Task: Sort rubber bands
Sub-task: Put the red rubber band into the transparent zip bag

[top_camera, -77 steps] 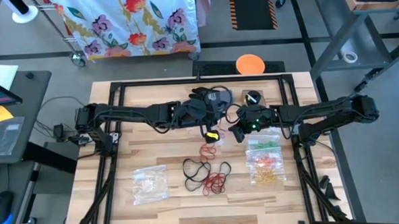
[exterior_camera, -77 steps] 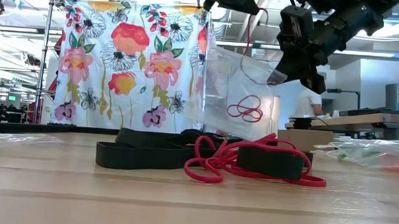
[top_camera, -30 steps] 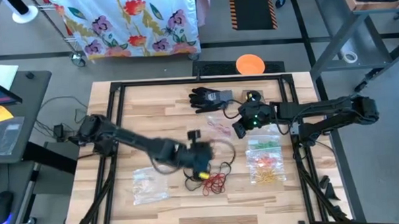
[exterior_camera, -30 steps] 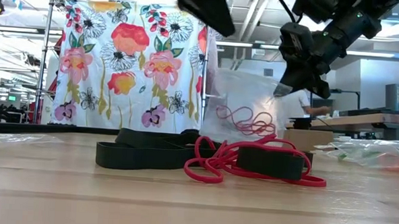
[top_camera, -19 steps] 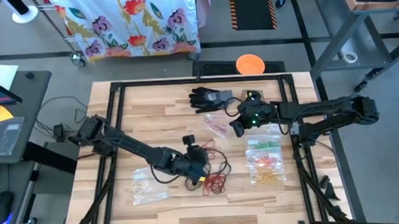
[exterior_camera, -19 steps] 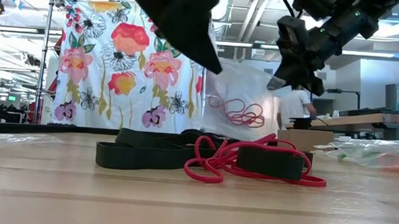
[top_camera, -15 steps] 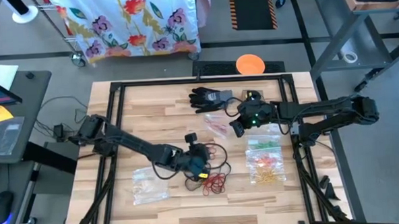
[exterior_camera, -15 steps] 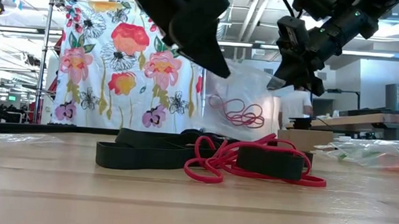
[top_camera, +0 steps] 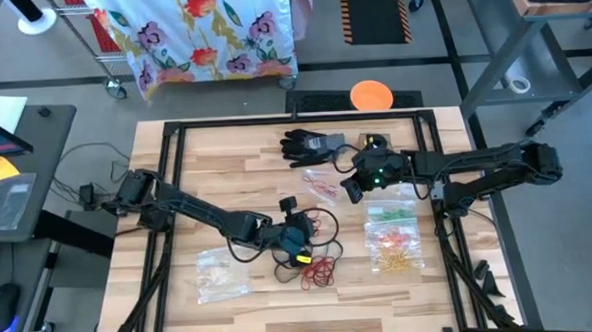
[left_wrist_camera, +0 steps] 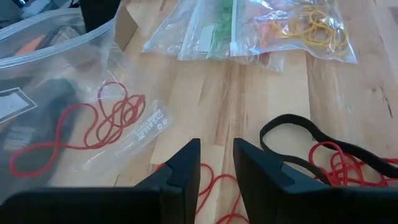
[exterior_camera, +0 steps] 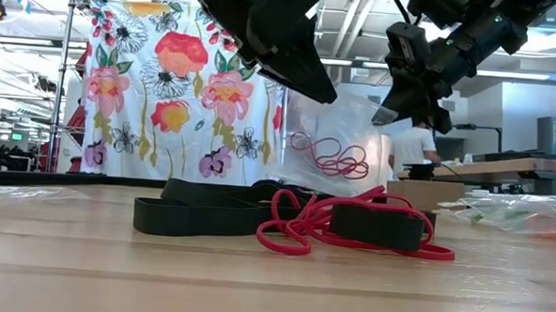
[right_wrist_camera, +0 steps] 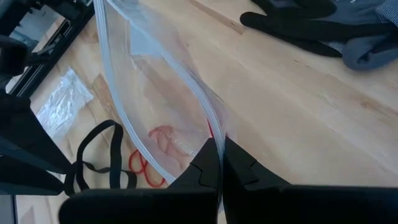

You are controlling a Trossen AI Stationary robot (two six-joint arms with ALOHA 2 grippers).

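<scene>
Loose red and black rubber bands (top_camera: 315,265) lie in a pile on the table; they show close up in the low view (exterior_camera: 350,225). My left gripper (top_camera: 309,230) hovers open just above the pile's far side (left_wrist_camera: 216,163), touching nothing. My right gripper (top_camera: 349,191) is shut on a clear plastic bag (exterior_camera: 330,149) that holds a few red bands (left_wrist_camera: 112,121). Two more clear bags with green, orange and yellow bands (top_camera: 394,237) lie flat to the right of the pile. My right gripper pinches the clear bag's open top rim (right_wrist_camera: 208,134) between its two fingers, coming from the table's right and slanting down. The bag hangs open below the fingers, and its lower part (left_wrist_camera: 146,121) lies on the wood.
A black glove (top_camera: 310,145) lies near the far edge. A clear bag of pale bands (top_camera: 221,271) lies left of the pile. An orange disc (top_camera: 370,95) sits beyond the far edge. A flowered cloth (exterior_camera: 178,86) hangs behind the table.
My left gripper has come down over the pile of loose bands and drifted a little toward the table's right. The held bag has swayed slightly, and my right gripper has kept its hold.
</scene>
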